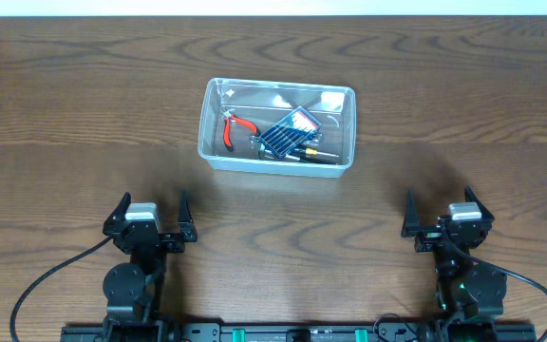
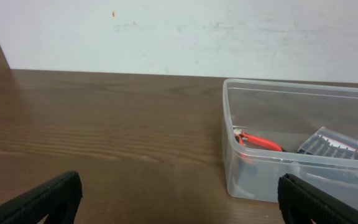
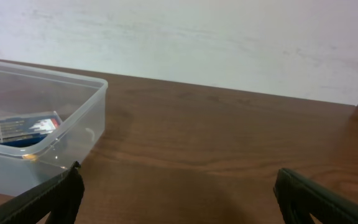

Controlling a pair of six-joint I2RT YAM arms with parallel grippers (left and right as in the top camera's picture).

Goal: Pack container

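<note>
From overhead, the clear, low-walled rectangular plastic container (image 1: pixel 275 167) stands in the middle of the brown wood-grain desk (image 1: pixel 65 114), well apart from both arms. In it lie red-handled pliers (image 1: pixel 236 130) on the left and a dark flat case of bits (image 1: pixel 289 133) in the centre. The left end effector (image 1: pixel 152 204) and right end effector (image 1: pixel 440 199) are released and empty.

The left wrist view shows its black fingers (image 2: pixel 42 199) spread wide, with the container ahead to the right.

The right wrist view shows its fingers (image 3: pixel 319 199) also apart, with the container ahead to the left.
</note>
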